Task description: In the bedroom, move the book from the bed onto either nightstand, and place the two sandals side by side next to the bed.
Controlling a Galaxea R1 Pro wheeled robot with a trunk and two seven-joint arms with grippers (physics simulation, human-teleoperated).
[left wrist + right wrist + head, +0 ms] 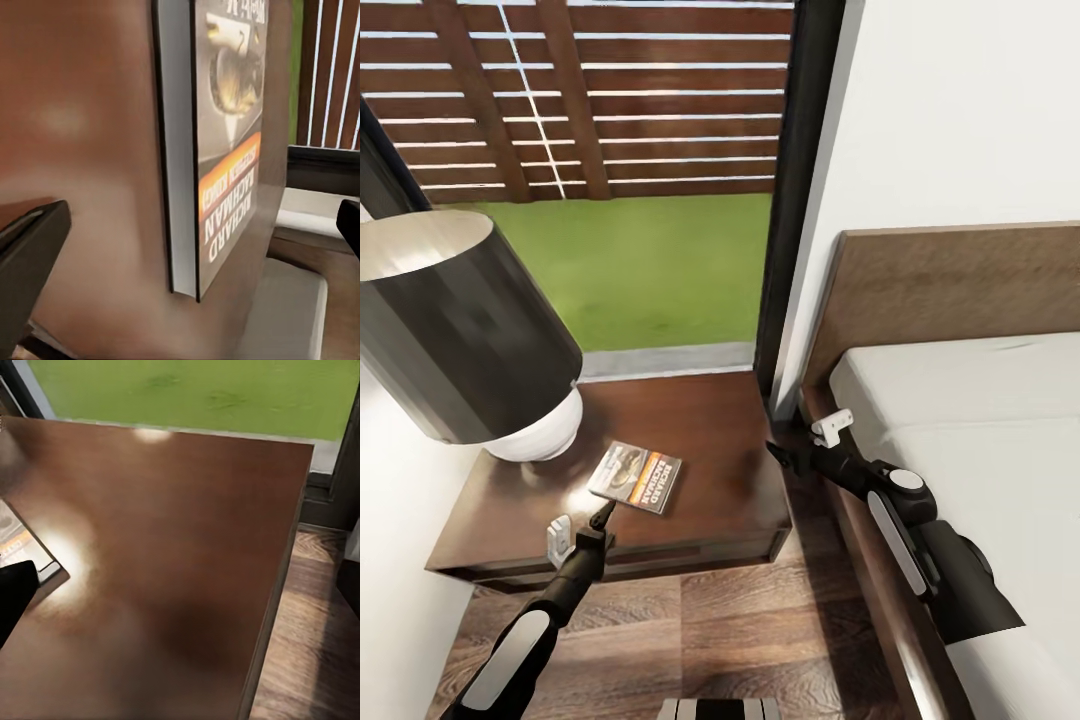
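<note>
A small thin paperback book (636, 477) with a dark cover, a golden picture and an orange-red band lies flat on the low dark brown wooden nightstand (710, 440), near its front edge and beside a lamp with a dark cylindrical shade and rounded white base (460, 340). The left gripper (582, 526) hangs just in front of the book with its two fingers spread apart and nothing between them; in the left wrist view the paperback (225, 135) rests on the brown top beyond the parted dark fingertips (30, 255). The right gripper (807, 441) sits between the nightstand and the large low bed (960, 420), dark brown in frame and headboard under a plain light grey mattress, and its fingers also appear open and empty; the right wrist view looks across the bare nightstand top (180, 547), with a corner of the book (19, 544) at the edge. The book step looks finished, the paperback released where the task wants it. What remains, by this reading, is the pair of sandals, and the next move likely calls for drawing both arms clear of the nightstand and turning the base to find them on the wood plank floor (760, 620).
</note>
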